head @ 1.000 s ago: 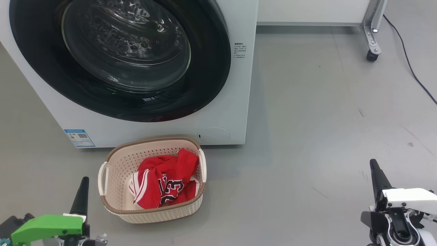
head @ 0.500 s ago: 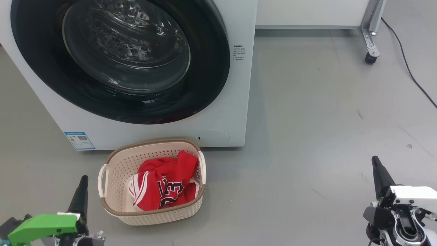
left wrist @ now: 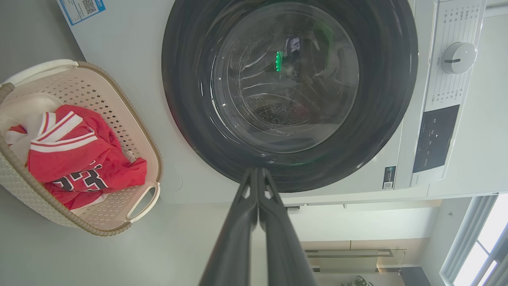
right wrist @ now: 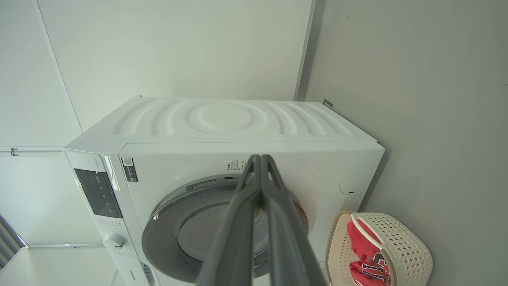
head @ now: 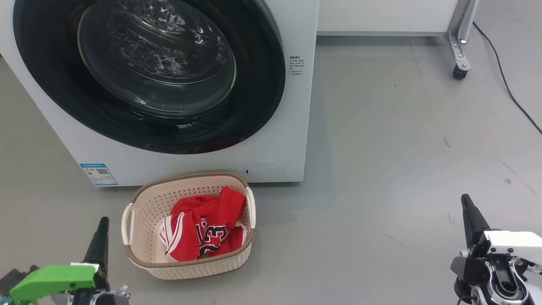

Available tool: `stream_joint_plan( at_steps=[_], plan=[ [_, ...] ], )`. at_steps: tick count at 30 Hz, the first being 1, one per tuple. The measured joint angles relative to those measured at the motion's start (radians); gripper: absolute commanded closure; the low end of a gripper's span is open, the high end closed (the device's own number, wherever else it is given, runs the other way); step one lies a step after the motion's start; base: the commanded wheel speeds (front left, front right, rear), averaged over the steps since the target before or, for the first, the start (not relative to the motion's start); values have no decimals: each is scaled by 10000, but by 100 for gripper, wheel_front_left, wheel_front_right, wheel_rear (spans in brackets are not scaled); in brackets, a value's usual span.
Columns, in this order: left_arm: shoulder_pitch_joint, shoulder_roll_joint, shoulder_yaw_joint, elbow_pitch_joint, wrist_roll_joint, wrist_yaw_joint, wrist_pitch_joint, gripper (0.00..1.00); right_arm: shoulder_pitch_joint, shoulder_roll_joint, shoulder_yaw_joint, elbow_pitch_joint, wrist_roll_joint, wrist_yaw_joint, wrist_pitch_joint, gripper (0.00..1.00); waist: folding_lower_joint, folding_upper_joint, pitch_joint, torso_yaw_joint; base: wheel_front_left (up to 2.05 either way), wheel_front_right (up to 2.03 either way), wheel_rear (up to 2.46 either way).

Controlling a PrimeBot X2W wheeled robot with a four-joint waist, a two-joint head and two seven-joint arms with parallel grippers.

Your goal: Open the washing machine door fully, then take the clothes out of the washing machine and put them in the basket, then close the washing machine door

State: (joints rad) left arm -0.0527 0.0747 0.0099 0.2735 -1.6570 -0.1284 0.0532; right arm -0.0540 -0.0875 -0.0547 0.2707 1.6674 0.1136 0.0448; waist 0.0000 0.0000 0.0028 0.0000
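The basket (head: 190, 266) lies lengthwise along the washing machine (head: 297, 127).

Smooth grey floor (head: 381, 148), faint scuffs at 3 o'clock. Metal leg with black caster (head: 459, 51) at 1 o'clock, black cable (head: 506, 82) trailing beside it. White wall panels (right wrist: 178, 47) behind. Bright window (left wrist: 486, 246), left wrist view, 4 o'clock.

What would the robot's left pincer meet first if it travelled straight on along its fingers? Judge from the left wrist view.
Most likely the washing machine door, at or near its black rim: the shut left pincer points there. Depth is hard to judge.
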Motion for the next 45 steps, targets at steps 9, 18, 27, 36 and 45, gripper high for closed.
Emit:
stream_joint_plan(
  at_steps=[9, 18, 27, 36, 45],
  plan=[
    [-1, 0, 10, 19, 0, 0, 0, 100, -2, 0, -6, 12, 0, 17, 25, 100, 0, 0, -1, 0, 0, 0, 0],
    [-4, 0, 19, 31, 0, 0, 0, 100, -3, 0, -15, 36, 0, 27, 27, 100, 0, 0, -1, 0, 0, 0, 0],
    [-6, 0, 38, 36, 0, 0, 46, 100, -4, 2, -23, 54, 0, 27, 27, 100, 0, 0, -2, 0, 0, 0, 0],
    [-8, 0, 46, 42, 0, 0, 46, 100, -6, 2, -31, 61, 0, 29, 27, 100, 0, 0, -2, 0, 0, 0, 0],
    [-10, 0, 54, 46, 0, 0, 46, 100, -7, 2, -38, 71, 0, 31, 29, 100, 0, 0, -3, 0, 0, 0, 0]
  ],
)
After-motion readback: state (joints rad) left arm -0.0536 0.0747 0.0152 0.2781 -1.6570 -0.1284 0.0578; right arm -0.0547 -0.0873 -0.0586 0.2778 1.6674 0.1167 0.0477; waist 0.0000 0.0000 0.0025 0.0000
